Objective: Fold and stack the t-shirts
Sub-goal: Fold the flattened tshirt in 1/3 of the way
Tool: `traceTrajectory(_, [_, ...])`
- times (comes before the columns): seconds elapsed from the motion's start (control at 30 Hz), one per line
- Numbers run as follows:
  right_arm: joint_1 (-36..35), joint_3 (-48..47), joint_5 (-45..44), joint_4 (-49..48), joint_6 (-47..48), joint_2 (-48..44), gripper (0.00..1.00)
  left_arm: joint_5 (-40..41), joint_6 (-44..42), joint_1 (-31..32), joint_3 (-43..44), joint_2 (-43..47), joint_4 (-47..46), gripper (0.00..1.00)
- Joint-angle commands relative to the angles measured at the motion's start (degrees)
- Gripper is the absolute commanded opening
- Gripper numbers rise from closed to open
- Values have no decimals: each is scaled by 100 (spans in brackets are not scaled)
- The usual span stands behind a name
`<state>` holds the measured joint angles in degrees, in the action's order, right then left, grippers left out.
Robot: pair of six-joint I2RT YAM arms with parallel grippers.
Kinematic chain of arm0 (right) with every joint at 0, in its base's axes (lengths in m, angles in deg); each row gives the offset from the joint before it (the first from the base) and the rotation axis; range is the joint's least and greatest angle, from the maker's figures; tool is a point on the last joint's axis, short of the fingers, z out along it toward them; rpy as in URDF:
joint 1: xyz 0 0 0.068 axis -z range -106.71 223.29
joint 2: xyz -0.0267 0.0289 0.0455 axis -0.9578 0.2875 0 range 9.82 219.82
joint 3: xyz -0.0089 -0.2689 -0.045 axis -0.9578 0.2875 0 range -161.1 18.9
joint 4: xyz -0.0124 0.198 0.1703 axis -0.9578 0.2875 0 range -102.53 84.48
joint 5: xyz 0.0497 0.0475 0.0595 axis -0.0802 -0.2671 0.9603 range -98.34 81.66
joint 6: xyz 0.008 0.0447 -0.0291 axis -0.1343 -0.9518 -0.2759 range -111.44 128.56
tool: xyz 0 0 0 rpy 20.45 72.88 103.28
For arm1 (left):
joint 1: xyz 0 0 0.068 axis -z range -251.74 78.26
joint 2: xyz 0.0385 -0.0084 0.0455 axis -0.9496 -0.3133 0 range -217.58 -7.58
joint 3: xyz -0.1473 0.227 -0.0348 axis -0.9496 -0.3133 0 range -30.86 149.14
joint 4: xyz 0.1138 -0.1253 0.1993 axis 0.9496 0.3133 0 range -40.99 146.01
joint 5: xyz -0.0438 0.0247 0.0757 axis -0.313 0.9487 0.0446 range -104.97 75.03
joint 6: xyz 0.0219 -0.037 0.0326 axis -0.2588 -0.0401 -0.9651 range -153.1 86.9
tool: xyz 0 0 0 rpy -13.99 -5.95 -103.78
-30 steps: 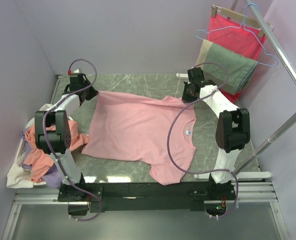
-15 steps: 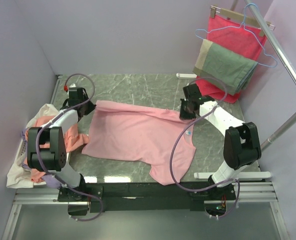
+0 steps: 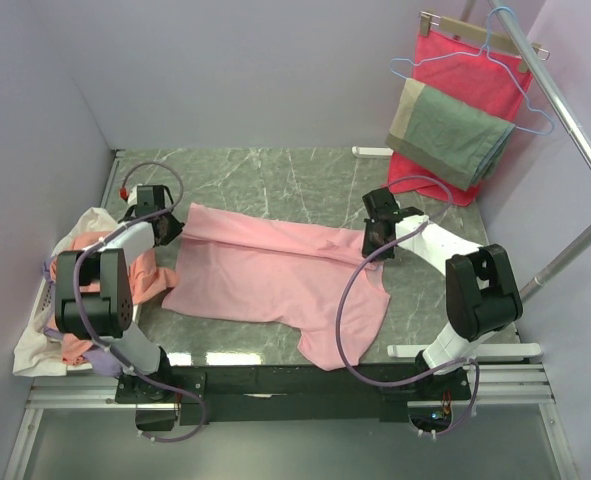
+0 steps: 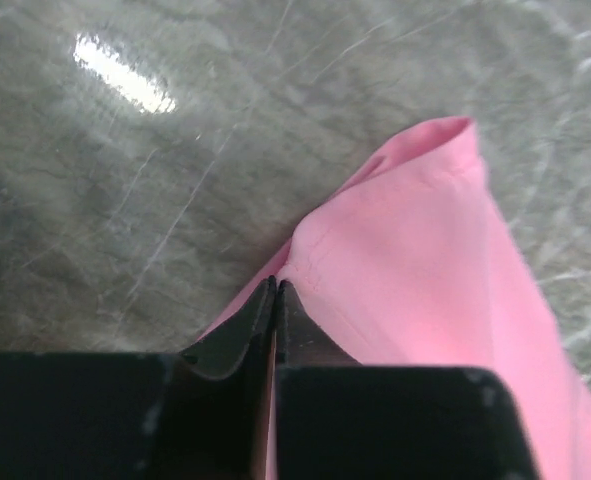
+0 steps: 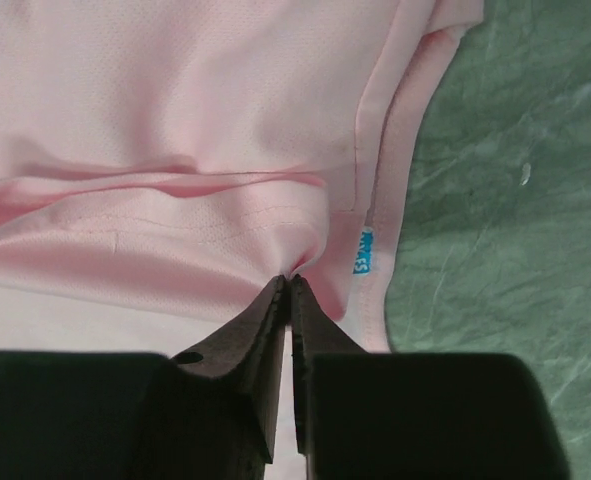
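Downward from the frame's upper middle, left gripper (image 4: 276, 285) and right gripper (image 5: 291, 280) are dragging the pink t-shirt (image 3: 275, 272), both pinching its far hem.

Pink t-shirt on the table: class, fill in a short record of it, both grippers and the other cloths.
Shirt: pink t-shirt, spread on the table, far edge pinched at both ends
Left gripper: shut on its far left corner
Right gripper: shut on fabric beside the blue label
Pile: t-shirts heaped at the table's left edge
Background: red cloth, grey-green cloth hanging far right
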<state>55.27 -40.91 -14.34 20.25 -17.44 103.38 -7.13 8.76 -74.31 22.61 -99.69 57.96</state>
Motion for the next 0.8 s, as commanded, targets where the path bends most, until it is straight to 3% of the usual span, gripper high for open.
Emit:
traceTrajectory(0.0, [-44,5,-147,-25,-80,-92,21,148,-29,-25,287,-263,353,15])
traceTrajectory(0.03, [-44,22,-208,-52,-98,-249,24,218,-29,2,260,-219,362,35])
traceTrajectory(0.07, [-44,22,-217,-95,-98,-337,25,262,-12,11,199,-176,362,45])
traceTrajectory(0.13, [-44,-56,-261,-113,-160,-583,72,350,14,46,172,26,362,71])
traceTrajectory(0.17, [-44,-100,-218,-139,-151,-654,81,368,23,63,181,88,379,73])
traceTrajectory(0.2, [-52,-136,-191,-148,-160,-716,84,385,58,63,198,158,405,73])
traceTrajectory(0.23, [-52,-162,-139,-175,-169,-803,85,394,76,72,225,298,380,81])
traceTrajectory(0.33, [-44,-197,203,-587,-98,-796,84,-9,41,81,286,448,13,83])
traceTrajectory(0.6, [-35,-558,1678,-1369,-300,381,73,-1790,14,415,717,-103,-789,81])
traceTrajectory(0.77, [-26,-794,1813,-1319,-380,883,71,-2225,137,582,998,-895,-851,77])
